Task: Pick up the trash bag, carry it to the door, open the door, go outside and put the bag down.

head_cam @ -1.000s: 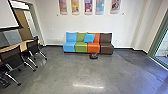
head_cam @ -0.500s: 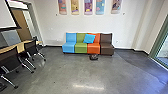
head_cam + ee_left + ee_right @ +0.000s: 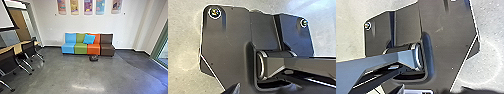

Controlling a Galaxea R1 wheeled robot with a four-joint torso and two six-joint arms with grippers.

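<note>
Blue cushion (image 3: 89, 39) on multicoloured sofa (image 3: 107, 47)

Wide dark plate (image 3: 230, 37), angled pale edges, bright-rimmed round fittings (image 3: 214, 13); grey jointed bar (image 3: 313, 65), silvery ring (image 3: 261, 65) at joint, small oval slot (image 3: 289, 72).

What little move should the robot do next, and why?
Maybe roll gently forward: the dark bundle, possibly the trash bag, lies on the floor ahead, in front of the orange seat, and looks too far off to grab from here.
</note>
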